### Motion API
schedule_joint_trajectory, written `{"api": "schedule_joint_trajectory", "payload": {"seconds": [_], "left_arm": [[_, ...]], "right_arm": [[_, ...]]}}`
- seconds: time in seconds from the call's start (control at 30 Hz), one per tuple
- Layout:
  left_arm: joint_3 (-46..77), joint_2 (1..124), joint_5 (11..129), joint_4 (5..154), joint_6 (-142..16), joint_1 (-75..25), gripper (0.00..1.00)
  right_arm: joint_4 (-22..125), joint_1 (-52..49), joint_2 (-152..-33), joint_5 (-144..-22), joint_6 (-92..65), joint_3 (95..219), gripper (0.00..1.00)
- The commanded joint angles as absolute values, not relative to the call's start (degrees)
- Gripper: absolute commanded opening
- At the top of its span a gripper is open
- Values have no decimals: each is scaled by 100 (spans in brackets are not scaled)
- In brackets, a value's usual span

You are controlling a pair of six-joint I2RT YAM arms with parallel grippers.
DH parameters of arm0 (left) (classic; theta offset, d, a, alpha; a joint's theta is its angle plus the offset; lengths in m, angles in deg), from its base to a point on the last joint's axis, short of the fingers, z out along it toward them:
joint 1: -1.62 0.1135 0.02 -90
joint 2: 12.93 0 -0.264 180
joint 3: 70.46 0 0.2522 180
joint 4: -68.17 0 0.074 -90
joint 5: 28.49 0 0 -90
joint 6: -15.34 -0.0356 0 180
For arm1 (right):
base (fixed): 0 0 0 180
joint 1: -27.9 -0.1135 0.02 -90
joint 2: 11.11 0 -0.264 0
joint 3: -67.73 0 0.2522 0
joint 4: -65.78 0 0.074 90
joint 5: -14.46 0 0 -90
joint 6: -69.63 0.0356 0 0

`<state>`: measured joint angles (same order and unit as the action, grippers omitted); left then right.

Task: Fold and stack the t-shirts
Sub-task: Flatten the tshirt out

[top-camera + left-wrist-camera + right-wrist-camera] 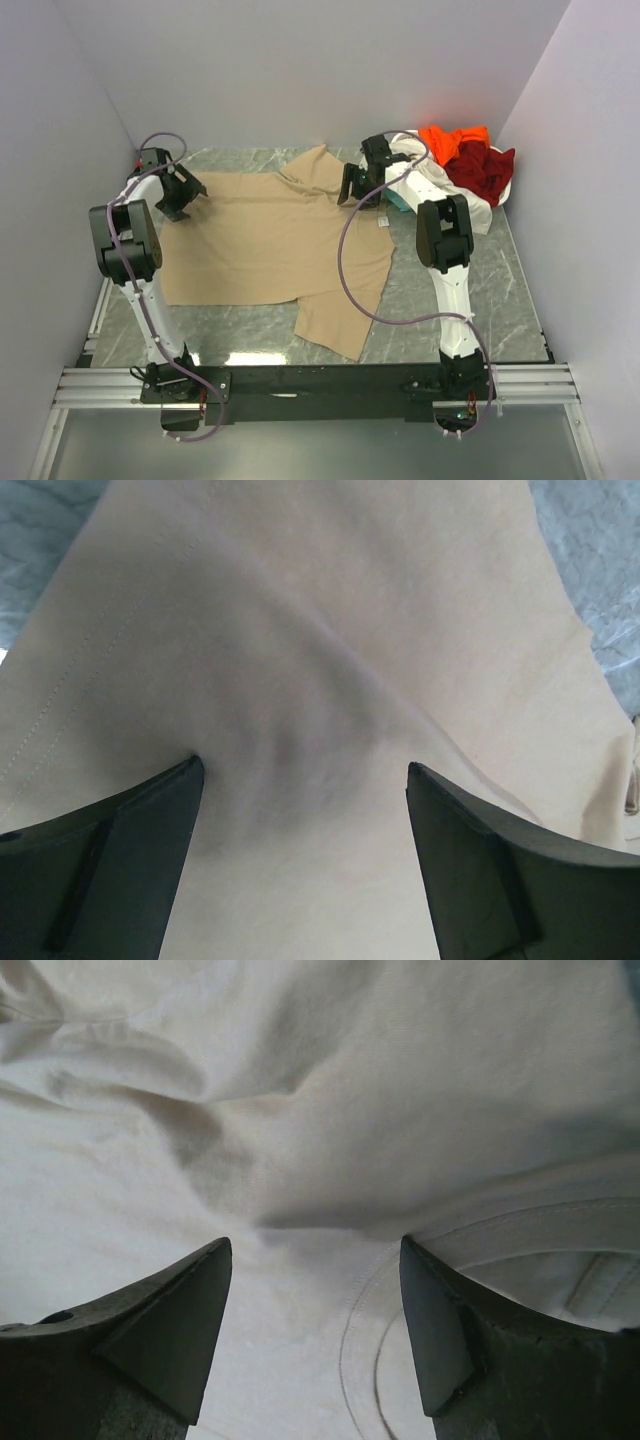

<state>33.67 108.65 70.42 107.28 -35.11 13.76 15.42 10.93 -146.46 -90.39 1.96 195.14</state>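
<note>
Top view: five t-shirts in all. One tan t-shirt (270, 240), by far the largest, spread nearly flat across the middle of the marbled table (505, 290), one sleeve pointing toward the far wall, one corner reaching toward the near edge. Four more heaped in the far right corner: one orange t-shirt (455, 140) at the back, one dark red t-shirt (487, 170) just beside it, one cream-white t-shirt (483, 213) under both, and one teal t-shirt (398, 205) showing only as a sliver beneath the right arm. Two arms, two grippers: left gripper (183, 200) low over the tan shirt's left edge, right gripper (352, 187) at its far right edge, between it and the heap. One small pale tag (383, 222) on the cloth there, too small to read.

Left wrist view: left gripper (300, 780) spread wide, two dark fingers (120, 860), gripping nothing. Tan t-shirt (330, 630) close below, softly creased, one stitched hem line along its left side, grey table at both upper corners.

Right wrist view: right gripper (315, 1260) likewise wide apart and holding nothing, two dark fingers (160, 1330) over the rumpled tan t-shirt (350, 1090). One curved neckline seam at lower right with a blurred strip inside it, perhaps a label, print not legible
</note>
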Motion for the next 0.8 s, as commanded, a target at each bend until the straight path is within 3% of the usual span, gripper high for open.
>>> {"api": "schedule_joint_trajectory", "payload": {"seconds": [0.0,0.27,0.77], "left_arm": [[3673,11003,6740,11129,-3687,1234,89],[3217,9949,6477,11137,-3757,1164,89],[1020,8691,6459,10655,-3942,1172,90]], "right_arm": [[1176,1156,-14708,-8986,-24,19953,75],[1413,1147,-14033,-9180,-85,19734,75],[2186,646,-12643,-9162,-24,17072,74]]}}
